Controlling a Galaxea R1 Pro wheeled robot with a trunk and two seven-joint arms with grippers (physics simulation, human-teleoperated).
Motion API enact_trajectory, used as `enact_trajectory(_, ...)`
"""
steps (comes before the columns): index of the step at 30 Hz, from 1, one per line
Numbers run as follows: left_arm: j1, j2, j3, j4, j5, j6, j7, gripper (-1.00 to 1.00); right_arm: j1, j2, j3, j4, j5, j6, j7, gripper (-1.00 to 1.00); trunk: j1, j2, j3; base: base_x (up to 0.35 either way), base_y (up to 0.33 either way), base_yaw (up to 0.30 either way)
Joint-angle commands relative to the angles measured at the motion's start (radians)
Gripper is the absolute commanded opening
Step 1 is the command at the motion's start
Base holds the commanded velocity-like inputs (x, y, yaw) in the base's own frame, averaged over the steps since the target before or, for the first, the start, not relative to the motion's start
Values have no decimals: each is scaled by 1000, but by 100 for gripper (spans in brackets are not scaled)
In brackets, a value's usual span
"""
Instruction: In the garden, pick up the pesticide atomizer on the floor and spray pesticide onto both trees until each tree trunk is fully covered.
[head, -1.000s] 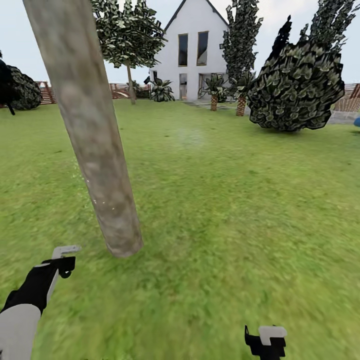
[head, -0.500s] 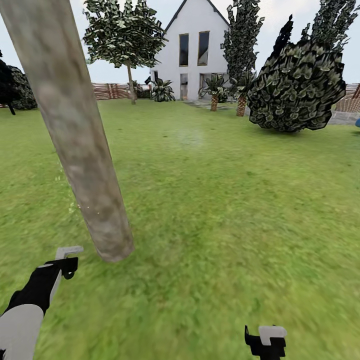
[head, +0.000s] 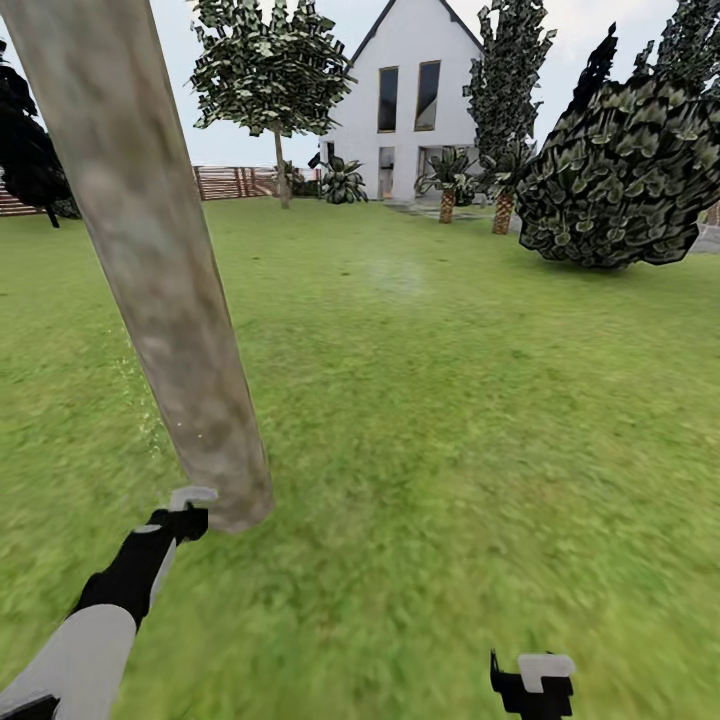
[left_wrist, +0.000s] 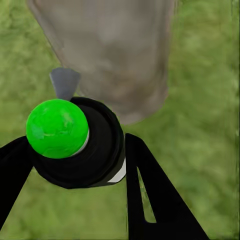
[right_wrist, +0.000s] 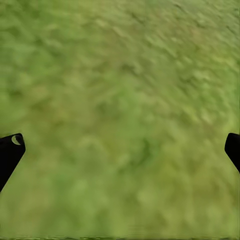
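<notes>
A thick pale grey-brown mottled tree trunk (head: 160, 270) leans across the left of the head view and meets the grass close in front of me. My left gripper (head: 182, 516) is at the trunk's base, shut on the pesticide atomizer (head: 192, 495). In the left wrist view the atomizer (left_wrist: 95, 155) shows a black top with a bright green ball, clamped between the black fingers (left_wrist: 150, 195), and the trunk (left_wrist: 115, 50) stands just beyond its nozzle. My right gripper (head: 530, 682) hangs low at the right, open over bare grass (right_wrist: 120, 115).
Lawn stretches ahead to a white house (head: 410, 90). A leafy tree (head: 270, 70) stands far back by the wooden fence (head: 235, 182). A large dark shrub (head: 625, 180) sits at the right, with short palms (head: 447, 185) near the house.
The head view has turned slightly, shifting the scene right. My left gripper with the atomizer has moved in toward the trunk's base. The right gripper holds its place.
</notes>
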Motion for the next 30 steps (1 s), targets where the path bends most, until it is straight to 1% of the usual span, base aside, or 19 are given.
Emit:
enact_trajectory(1, -4, 3, -28, 30, -2, -8, -2, -100, 6, 0, 0, 0, 0, 0, 0, 100, 0, 0, 0, 0, 0, 1)
enact_trajectory(2, -8, 24, -40, 80, -2, -15, -16, -100, 8, 0, 0, -1, 0, 0, 0, 100, 0, 0, 0, 0, 0, 0)
enact_trajectory(3, -10, 74, -41, 105, -1, -19, -39, -100, 9, 0, 0, -1, 0, 0, 0, 100, 0, 0, 0, 0, 0, 0)
enact_trajectory(4, -11, 111, -40, 113, 1, -20, -64, -100, 10, 0, 0, -2, 0, 0, 0, 100, 0, 0, 0, 0, 0, 0)
enact_trajectory(5, -11, 138, -38, 118, 2, -20, -89, -100, 10, 0, 0, -2, 0, 0, 0, 100, 0, 0, 0, 0, 0, 0)
enact_trajectory(6, -8, 159, -37, 120, 3, -22, -107, -100, 10, 0, -1, -2, 0, 0, 0, 100, 0, 0, 0, 0, 0, 0)
enact_trajectory(7, -6, 165, -39, 121, 3, -27, -113, -100, 10, 0, 0, -2, 0, 1, 0, 100, 0, 0, 0, 0, 0, 0)
enact_trajectory(9, -3, 160, -41, 122, 2, -102, -119, -100, 10, 1, 0, -2, 0, 1, 0, 100, 0, 0, 0, 0, 0, 0)
enact_trajectory(10, -2, 156, -43, 120, 3, -117, -120, -100, 10, 1, 0, -2, 0, 1, 0, 100, 0, 0, 0, 0, 0, 0)
enact_trajectory(12, -10, 146, -43, 108, 3, -124, -122, -100, 10, 1, 0, -2, -1, 1, -1, 100, 0, 0, 0, 0, 0, 0)
enact_trajectory(13, -14, 147, -38, 87, 3, -125, -170, -100, 10, 1, 0, -2, -1, 1, -1, 100, 0, 0, 0, 0, 0, 83)
enact_trajectory(14, -14, 150, -28, 63, 4, -125, -194, -100, 10, 1, -1, -2, -1, 1, -1, 100, 0, 0, 0, 0, 0, 170)
enact_trajectory(15, -13, 151, -9, 36, 9, -123, -210, -100, 10, 1, -1, -2, -1, 1, -1, 100, 0, 0, 0, 0, 0, 222)
enact_trajectory(17, -13, 152, 14, -7, 16, -114, -223, -100, 10, 1, -1, -2, -1, 1, -1, 100, 0, 0, 0, 0, 0, 255)
enact_trajectory(20, -8, 148, 20, -101, 23, -42, -229, -100, 10, 1, -1, -2, -1, 1, -1, 100, 0, 0, 0, 0, 0, 273)
enact_trajectory(24, -2, 146, 16, -155, 22, -10, -227, -100, 10, 2, 0, -2, -1, 1, -1, 100, 0, 0, 0, 0, -57, 273)
enact_trajectory(26, -2, 145, 14, -189, 22, 44, -226, -100, 10, 2, -1, -3, -1, 0, -3, 100, 0, 0, 0, 0, -227, 124)
enact_trajectory(28, -4, 141, 12, -253, 20, 108, -224, -100, 10, 1, -1, -3, -1, 0, -4, 100, 0, 0, 0, 0, -259, 27)
enact_trajectory(30, -10, 139, 10, -282, 17, 148, -224, -100, 10, 1, -2, -3, -1, 0, -4, 100, 0, 0, 0, -34, -267, 2)
